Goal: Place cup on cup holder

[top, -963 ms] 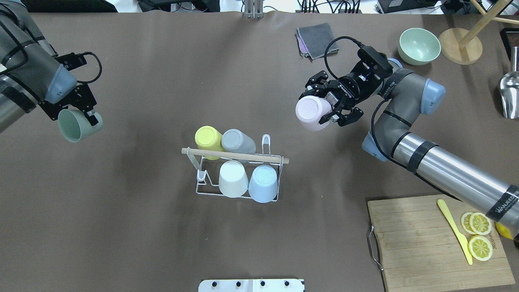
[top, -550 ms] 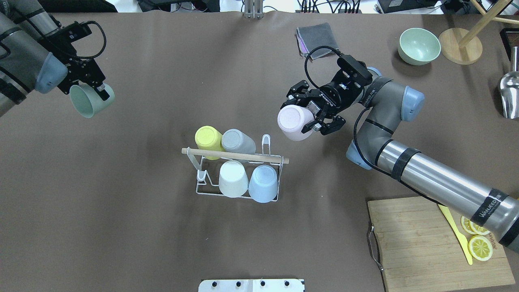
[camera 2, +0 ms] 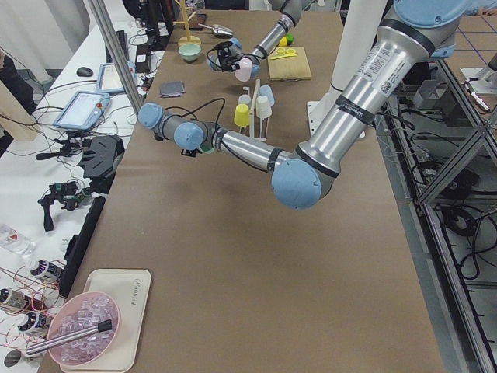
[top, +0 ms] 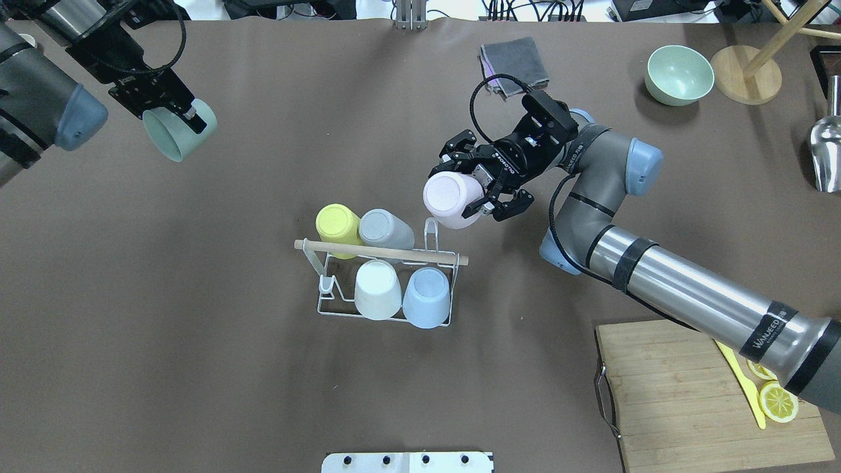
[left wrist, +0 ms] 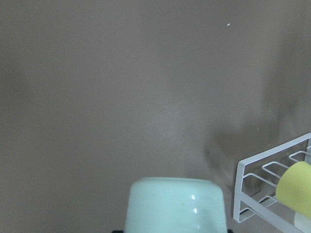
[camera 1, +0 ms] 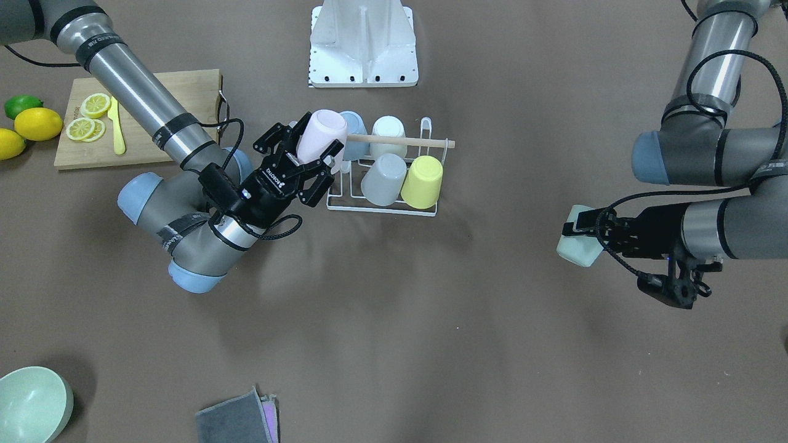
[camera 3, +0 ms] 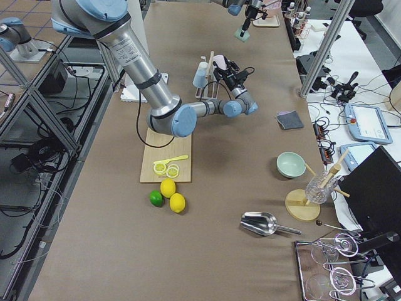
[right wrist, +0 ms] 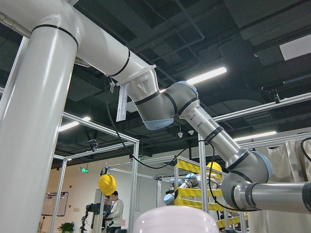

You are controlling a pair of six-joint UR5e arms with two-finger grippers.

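Note:
The cup holder (top: 328, 305) is a white wire rack with a wooden rod (top: 368, 250), at mid table. It carries a yellow cup (top: 336, 223), a grey cup (top: 384, 230), a white cup (top: 378, 289) and a blue cup (top: 427, 297). My right gripper (top: 476, 190) is shut on a pink cup (top: 450, 199), held bottom-up just beyond the rack's far right prong (top: 430, 230). My left gripper (top: 177, 118) is shut on a pale green cup (top: 174, 135), in the air far to the left. The front view shows the pink cup (camera 1: 320, 138) and the green cup (camera 1: 578, 245).
A wooden cutting board (top: 683, 394) with lemon slices and a yellow knife lies at the near right. A green bowl (top: 679, 73), a grey cloth (top: 516, 62), a wooden stand (top: 746, 82) and a metal scoop (top: 824, 154) are at the far right.
My right gripper has carried the pink cup left, toward the rack's far right corner. My left gripper has carried the green cup farther back and to the right.

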